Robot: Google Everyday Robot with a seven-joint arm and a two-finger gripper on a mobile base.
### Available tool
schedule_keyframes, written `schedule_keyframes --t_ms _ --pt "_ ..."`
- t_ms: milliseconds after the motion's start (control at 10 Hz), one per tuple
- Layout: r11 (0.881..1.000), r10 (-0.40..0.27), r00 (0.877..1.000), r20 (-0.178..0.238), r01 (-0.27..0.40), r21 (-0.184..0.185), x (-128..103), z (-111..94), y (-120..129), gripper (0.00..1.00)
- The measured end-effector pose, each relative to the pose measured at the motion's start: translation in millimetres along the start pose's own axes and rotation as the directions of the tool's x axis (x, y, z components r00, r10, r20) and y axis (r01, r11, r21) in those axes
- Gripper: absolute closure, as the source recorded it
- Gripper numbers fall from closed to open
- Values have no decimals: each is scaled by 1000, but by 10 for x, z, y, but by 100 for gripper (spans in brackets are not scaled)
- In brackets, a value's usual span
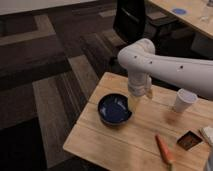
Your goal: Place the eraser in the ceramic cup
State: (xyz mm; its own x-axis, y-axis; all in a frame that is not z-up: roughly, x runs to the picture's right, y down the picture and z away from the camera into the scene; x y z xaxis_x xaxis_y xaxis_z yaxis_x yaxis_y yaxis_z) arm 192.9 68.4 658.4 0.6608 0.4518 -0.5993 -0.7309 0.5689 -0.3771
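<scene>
The eraser (189, 140), a small dark block with reddish-brown edges, lies on the wooden table (145, 137) at the right. The ceramic cup (183, 100), plain white, stands upright at the table's right rear. My gripper (135, 102) hangs from the white arm at the right rim of the dark-blue bowl (115, 109), well to the left of both cup and eraser.
An orange carrot-like stick (164, 148) lies near the table's front edge, left of the eraser. A black office chair (131, 22) stands behind the table. Another desk (190, 15) is at the back right. Striped carpet lies to the left.
</scene>
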Motion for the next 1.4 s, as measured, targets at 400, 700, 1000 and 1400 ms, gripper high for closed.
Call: schedule_keyframes --t_ms 400,700,1000,1400 --pt "1000 13 996 91 -13 -4 711 181 -513 35" --pt "1000 12 995 99 -11 -7 686 186 -506 35" --pt "999 40 996 84 -38 -26 765 311 -525 35" --pt "986 157 983 100 -151 -66 1110 624 -705 35"
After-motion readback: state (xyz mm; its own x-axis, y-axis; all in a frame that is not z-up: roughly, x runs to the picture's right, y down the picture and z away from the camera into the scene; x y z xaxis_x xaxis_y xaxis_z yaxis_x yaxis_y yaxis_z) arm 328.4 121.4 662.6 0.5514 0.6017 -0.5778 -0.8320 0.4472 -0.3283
